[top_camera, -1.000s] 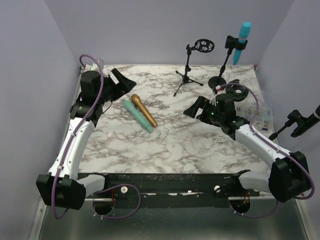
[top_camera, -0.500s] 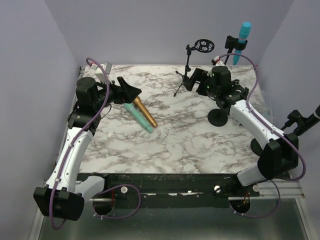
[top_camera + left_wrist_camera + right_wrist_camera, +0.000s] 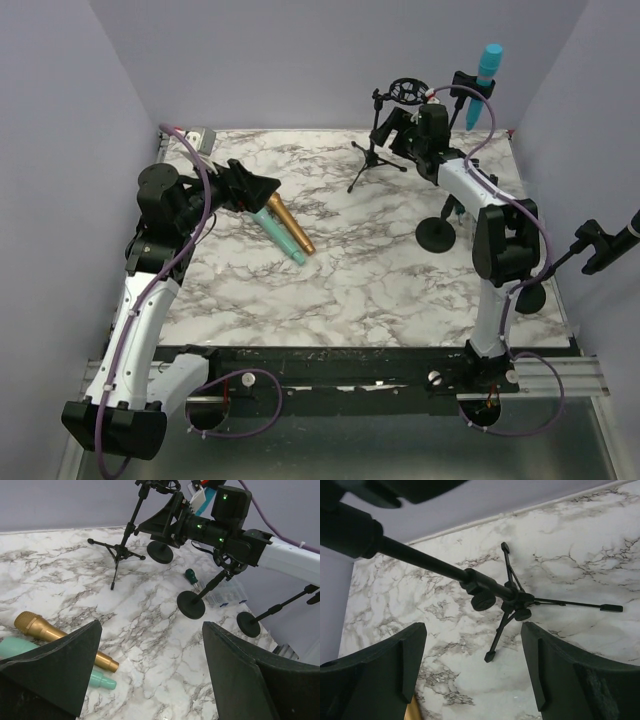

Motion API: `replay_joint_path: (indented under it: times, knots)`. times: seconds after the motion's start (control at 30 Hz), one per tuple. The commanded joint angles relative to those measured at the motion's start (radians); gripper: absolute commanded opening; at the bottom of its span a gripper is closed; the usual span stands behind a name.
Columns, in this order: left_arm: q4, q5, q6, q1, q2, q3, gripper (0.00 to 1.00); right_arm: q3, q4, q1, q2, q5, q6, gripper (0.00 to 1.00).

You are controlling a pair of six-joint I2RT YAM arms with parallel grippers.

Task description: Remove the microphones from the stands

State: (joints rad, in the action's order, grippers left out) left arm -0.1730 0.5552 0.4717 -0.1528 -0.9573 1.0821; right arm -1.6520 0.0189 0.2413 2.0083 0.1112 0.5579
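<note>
Crowded rear right
We saw the tripod stand [image 3: 377, 140] and microphone stand [image 3: 461, 84] flanking a narrow gap; mid tabletop [image 3: 350, 270] lay open.

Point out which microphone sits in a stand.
The blue microphone, clipped high in the back-right stand; the gold microphone and teal microphone lie flat on the table.

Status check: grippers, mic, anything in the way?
Left gripper open, hovering near gold mic and teal mic. Right gripper open, by the tripod stand top. Blue microphone clipped in its stand, untouched. Tripod may crowd the approach.
</note>
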Motion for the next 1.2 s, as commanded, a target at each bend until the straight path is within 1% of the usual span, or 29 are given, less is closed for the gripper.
replay_joint_path:
  times: [0.0, 0.03, 0.2, 0.27, 0.33, 0.47, 0.6, 0.67, 1.17]
  knots:
    - [0.034, 0.041, -0.018, -0.005, 0.004, -0.016, 0.86, 0.001, -0.154, -0.039, 0.042, 0.124, 0.014, 0.81]
    - [0.039, 0.046, -0.016, -0.005, 0.002, -0.019, 0.86, 0.010, -0.176, -0.046, 0.049, 0.138, 0.025, 0.79]
    - [0.042, 0.054, -0.013, -0.005, -0.011, -0.019, 0.87, 0.036, -0.307, -0.057, 0.095, 0.228, 0.027, 0.77]
    - [0.048, 0.062, -0.007, -0.005, -0.017, -0.021, 0.87, 0.034, -0.344, -0.057, 0.114, 0.258, 0.041, 0.72]
    - [0.052, 0.067, -0.007, -0.005, -0.017, -0.023, 0.87, 0.028, -0.353, -0.058, 0.133, 0.271, 0.049, 0.66]
    - [0.050, 0.061, -0.013, -0.006, -0.017, -0.024, 0.87, 0.050, -0.399, -0.057, 0.139, 0.264, 0.053, 0.63]
    - [0.053, 0.063, -0.013, -0.005, -0.023, -0.026, 0.87, 0.039, -0.392, -0.058, 0.154, 0.266, 0.054, 0.58]
    - [0.053, 0.063, -0.013, -0.005, -0.023, -0.025, 0.87, 0.044, -0.393, -0.057, 0.158, 0.262, 0.053, 0.53]
    - [0.053, 0.063, -0.013, -0.005, -0.029, -0.028, 0.87, 0.029, -0.364, -0.058, 0.186, 0.256, 0.025, 0.53]
